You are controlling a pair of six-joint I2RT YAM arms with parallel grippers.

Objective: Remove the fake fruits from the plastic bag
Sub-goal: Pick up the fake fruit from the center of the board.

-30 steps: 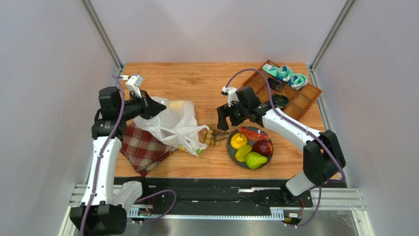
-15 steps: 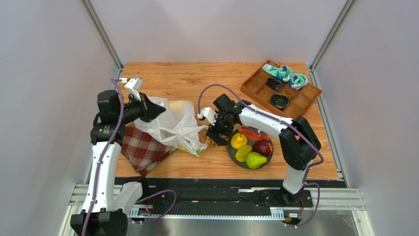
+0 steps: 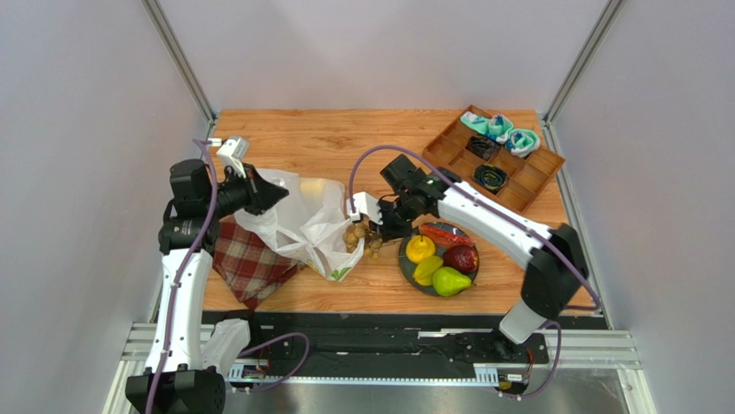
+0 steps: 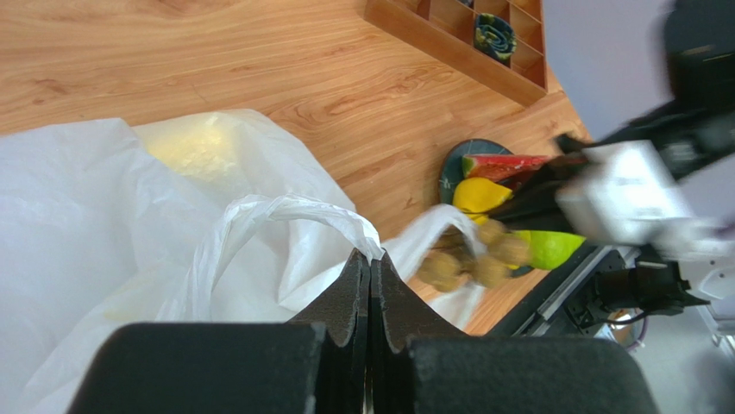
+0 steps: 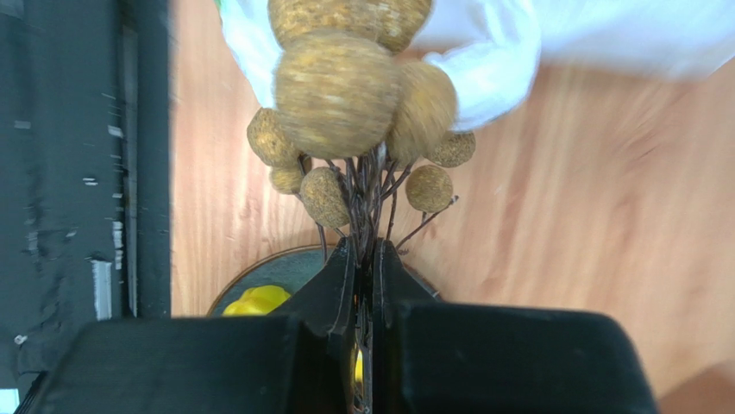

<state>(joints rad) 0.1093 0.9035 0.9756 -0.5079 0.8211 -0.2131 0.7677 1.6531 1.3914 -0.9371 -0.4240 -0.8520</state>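
Pinching the grape bunch (image 5: 341, 95) by its stems, the right hand (image 5: 366, 248) has it at the mouth of the plastic bag (image 3: 298, 220) — left hand (image 4: 369, 263) clamped on a handle loop. Five fruits (image 3: 449, 280) sit on the plate (image 3: 402, 259); a yellow shape (image 3: 317, 185) inside the bag may be the last one left.

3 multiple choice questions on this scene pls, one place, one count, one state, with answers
1. Where is the plaid cloth? A near left, beside the plastic bag; B far right corner; C far middle.
2. How many fruits lie on the dark plate? A three; B five; C seven.
3. The right claw is: A wide open; B shut on the bag; C shut on the stems of the grape bunch.
Answers: 1 A, the top view shows it by the bag; 2 B, five pieces show there; 3 C, its wrist view shows the stems pinched in it.
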